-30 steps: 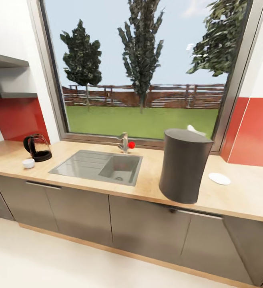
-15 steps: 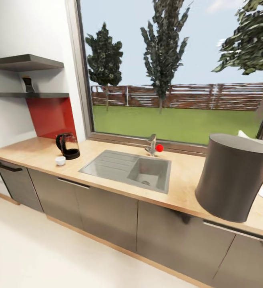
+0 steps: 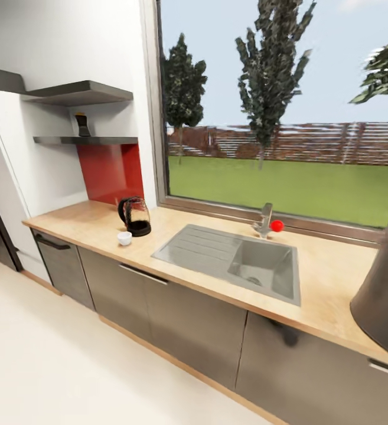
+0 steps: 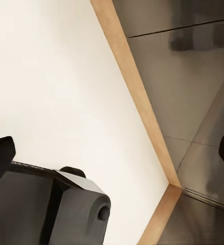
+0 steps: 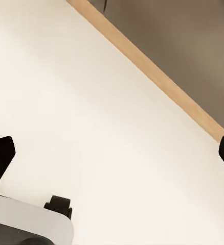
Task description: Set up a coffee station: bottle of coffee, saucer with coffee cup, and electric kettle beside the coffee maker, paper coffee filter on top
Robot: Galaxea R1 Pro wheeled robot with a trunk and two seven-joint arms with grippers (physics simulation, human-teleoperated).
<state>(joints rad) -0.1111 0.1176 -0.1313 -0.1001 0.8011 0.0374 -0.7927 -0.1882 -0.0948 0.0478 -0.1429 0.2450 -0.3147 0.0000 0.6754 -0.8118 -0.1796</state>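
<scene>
Head view: we see the kettle (image 3: 136, 216) on the countertop (image 3: 326, 277) left of the sink (image 3: 235, 262), cup (image 3: 124, 238) just beside it.
Coffee maker (image 3: 384, 298): far right, well apart.
Grippers: left gripper (image 4: 112, 161) and right gripper (image 5: 112, 153) fingers spread, empty.
Risk: carrying the kettle past the tap (image 3: 266, 219) could clip it.

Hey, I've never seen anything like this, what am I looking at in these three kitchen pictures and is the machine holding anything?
It's a simulated wheeled robot with two arms. The big picture is from its head camera: a pale countertop with a steel sink, a dark electric kettle, a small white coffee cup in front of it, and the grey coffee maker at the right edge. A small dark item, likely the bottle of coffee, sits on a wall shelf. The other two pictures come from cameras on its wrists, pointing at the floor and cabinet fronts. The dark tips at their edges are each hand's fingers, spread apart with nothing between them.
</scene>
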